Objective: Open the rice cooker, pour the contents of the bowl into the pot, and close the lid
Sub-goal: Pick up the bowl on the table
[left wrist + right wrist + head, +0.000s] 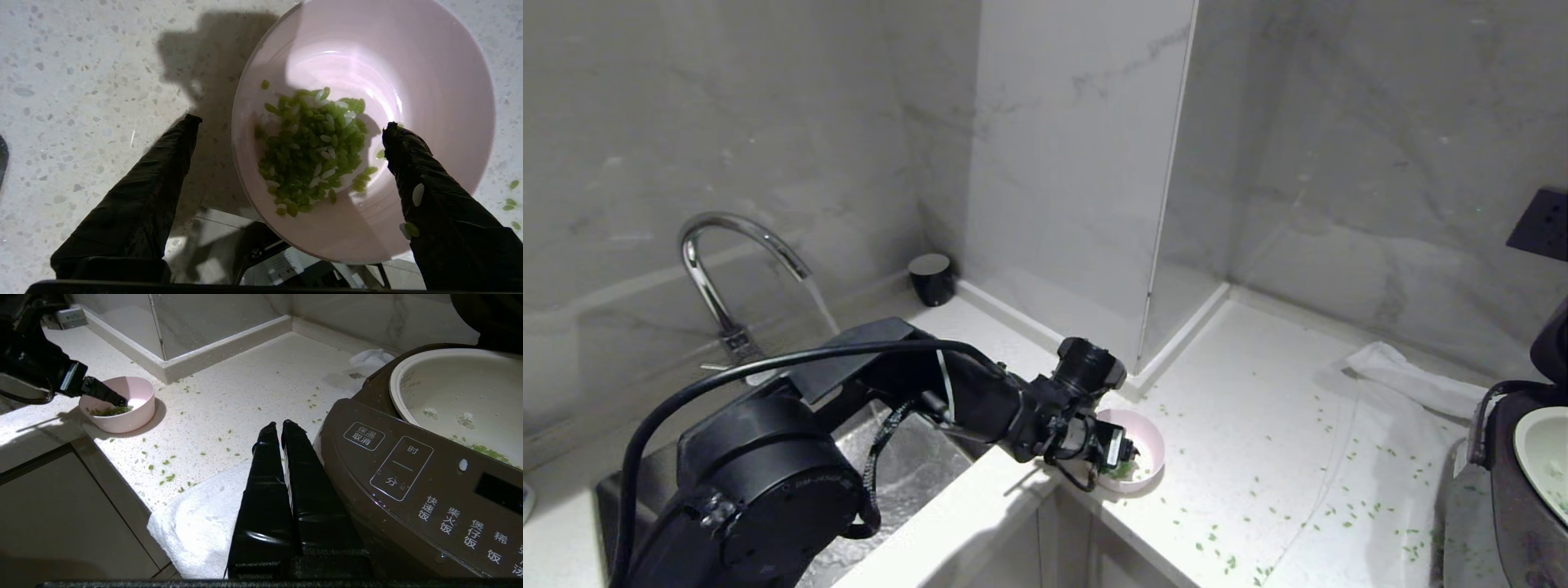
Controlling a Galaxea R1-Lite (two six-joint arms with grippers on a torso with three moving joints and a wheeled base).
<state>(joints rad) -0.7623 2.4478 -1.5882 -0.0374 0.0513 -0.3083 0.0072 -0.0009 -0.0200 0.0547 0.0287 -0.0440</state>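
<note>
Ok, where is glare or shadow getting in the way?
Left wrist view: a bright glare patch on the bowl floor, and a dark shadow on the counter beside it. Head view: the left arm throws a shadow on the counter edge. Right wrist view: the cabinet front is dim.

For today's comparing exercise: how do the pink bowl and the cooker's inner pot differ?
The bowl is pink, small and stands free on the counter; the pot is pale, much wider and sits inside the rice cooker. The bowl holds a heap of green bits; the pot only a few. Both are round and open.
</note>
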